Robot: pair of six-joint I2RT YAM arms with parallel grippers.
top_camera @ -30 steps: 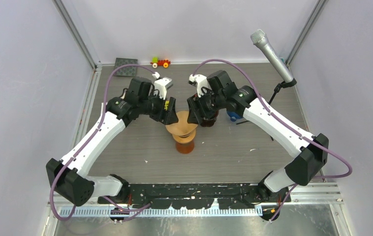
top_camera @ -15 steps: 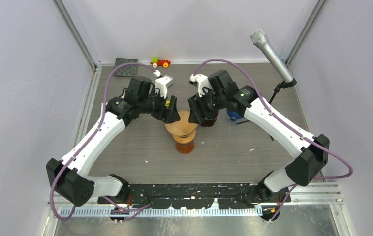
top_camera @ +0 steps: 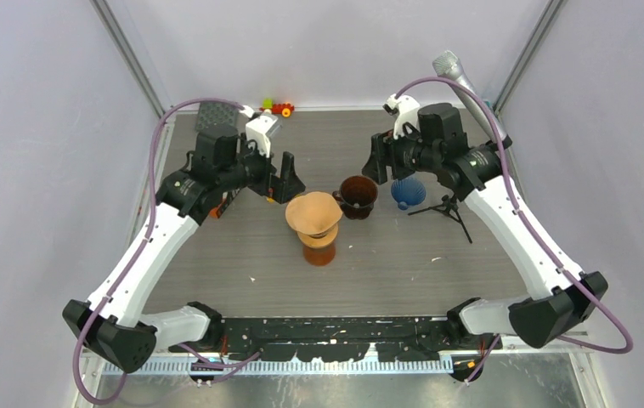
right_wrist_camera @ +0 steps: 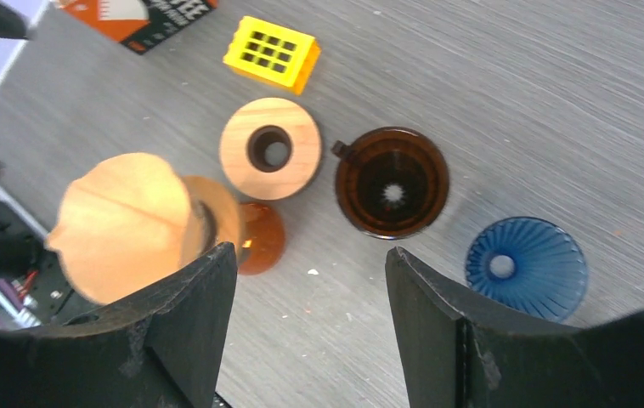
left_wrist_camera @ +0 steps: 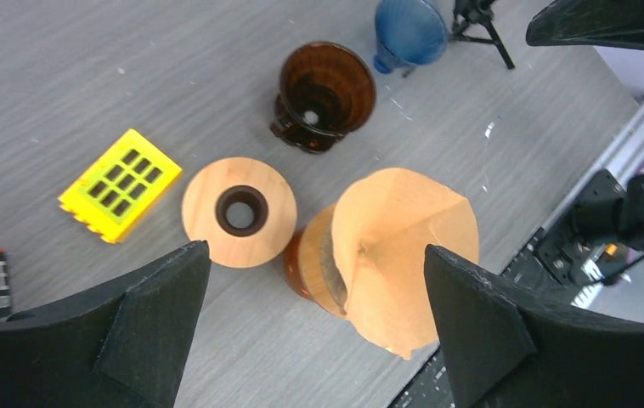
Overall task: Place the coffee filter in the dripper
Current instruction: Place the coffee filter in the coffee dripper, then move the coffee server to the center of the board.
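Observation:
The coffee filter (top_camera: 313, 212), a tan paper cone, sits tilted in the mouth of an amber glass dripper with a wooden collar (top_camera: 319, 252) at the table's middle. It also shows in the left wrist view as filter (left_wrist_camera: 408, 246) on collar (left_wrist_camera: 314, 263), and in the right wrist view as filter (right_wrist_camera: 123, 225). My left gripper (top_camera: 290, 183) hovers open just left of it and holds nothing (left_wrist_camera: 314, 246). My right gripper (top_camera: 375, 166) hangs open behind and to the right, also holding nothing (right_wrist_camera: 310, 249).
A dark brown dripper (top_camera: 358, 195) and a blue dripper (top_camera: 408, 193) stand right of the filter. A wooden ring (left_wrist_camera: 204, 212) and a yellow block (left_wrist_camera: 119, 195) lie to its left. A microphone on a tripod (top_camera: 469, 93) stands at the back right, and a toy train (top_camera: 278, 108) at the back.
Both grippers have pulled away from the filter, the left back to the left, the right up and to the right. The left jaws have spread wider. The filter stays on the dripper.

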